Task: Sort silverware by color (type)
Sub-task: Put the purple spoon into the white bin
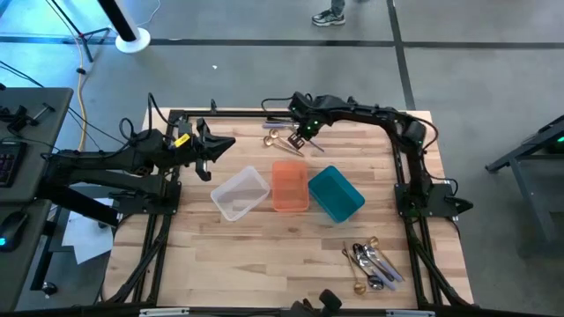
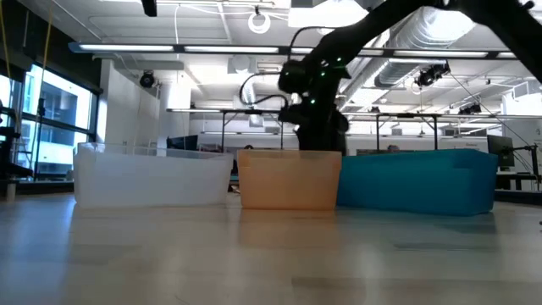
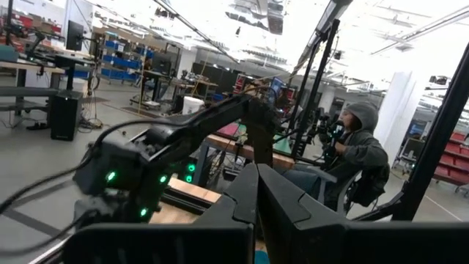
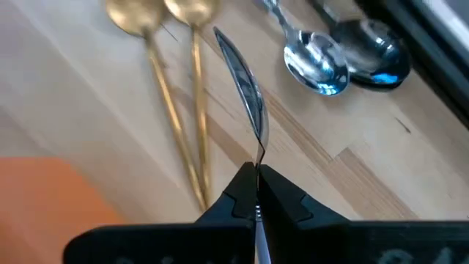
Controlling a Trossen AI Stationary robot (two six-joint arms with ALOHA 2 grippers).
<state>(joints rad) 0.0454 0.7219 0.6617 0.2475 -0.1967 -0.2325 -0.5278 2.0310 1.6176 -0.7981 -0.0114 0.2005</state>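
Note:
My right gripper (image 4: 256, 174) is over the table's far middle (image 1: 300, 136), pointing steeply down and shut on a silver spoon (image 4: 245, 81). On the wood below it lie two gold spoons (image 4: 192, 11), another silver spoon (image 4: 316, 59) and a dark spoon (image 4: 370, 55). A second heap of silverware (image 1: 374, 264) lies at the near right. The low view shows the right arm (image 2: 318, 119) behind the orange bin, which hides its fingers. My left gripper (image 3: 256, 172) waits shut and raised at the table's left (image 1: 216, 150). My right gripper pinches the silver spoon's thin handle (image 4: 259, 150) just behind the bowl, between its two fingertips. The fingers come from above, slanting down, and lie along the spoon. The bowl sticks out past the fingertips, turned on edge, and seems clear of the wood.
Three bins stand in a row across the table's middle: clear (image 1: 240, 194), orange (image 1: 290, 185) and teal (image 1: 336, 194). The orange bin's corner (image 4: 44, 198) is close beside my right gripper. A person in a hooded top (image 3: 359, 150) sits beyond the table.

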